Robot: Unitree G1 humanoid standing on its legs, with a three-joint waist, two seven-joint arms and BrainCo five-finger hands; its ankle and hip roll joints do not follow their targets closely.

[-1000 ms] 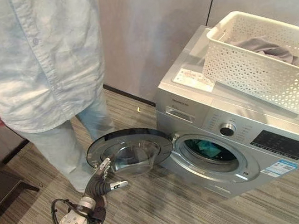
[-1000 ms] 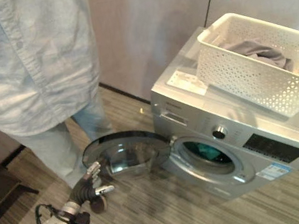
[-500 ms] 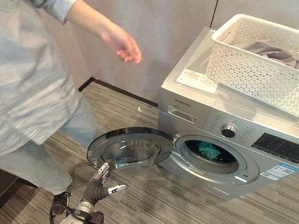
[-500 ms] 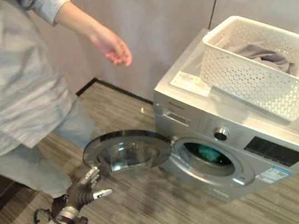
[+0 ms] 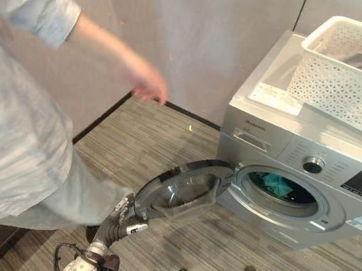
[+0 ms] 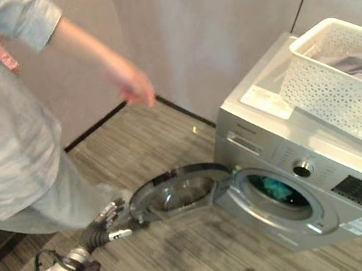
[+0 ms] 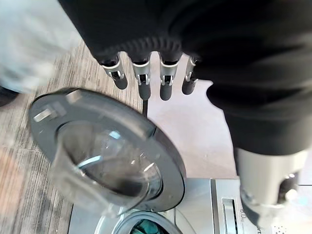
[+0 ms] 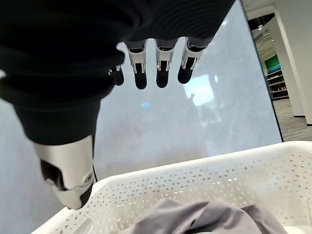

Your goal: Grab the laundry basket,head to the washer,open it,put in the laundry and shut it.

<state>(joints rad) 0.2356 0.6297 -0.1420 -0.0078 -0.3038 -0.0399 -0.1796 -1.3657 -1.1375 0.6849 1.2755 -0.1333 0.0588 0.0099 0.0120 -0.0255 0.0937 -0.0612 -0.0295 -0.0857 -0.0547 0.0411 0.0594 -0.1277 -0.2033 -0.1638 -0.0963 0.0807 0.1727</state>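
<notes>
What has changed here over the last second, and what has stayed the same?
The whole picture has shifted, so the camera has moved. The person has turned and lowered an arm away from the washer. The left hand remains open at the edge of the washer door, which remains wide open. The laundry basket with grey laundry stays on top of the washer, with the right hand open above it.

The left hand has silver fingers with dark tips and a silver thumb, under a black ribbed cover. The right hand looks alike: silver dark-tipped fingers, black ribbed cover.
</notes>
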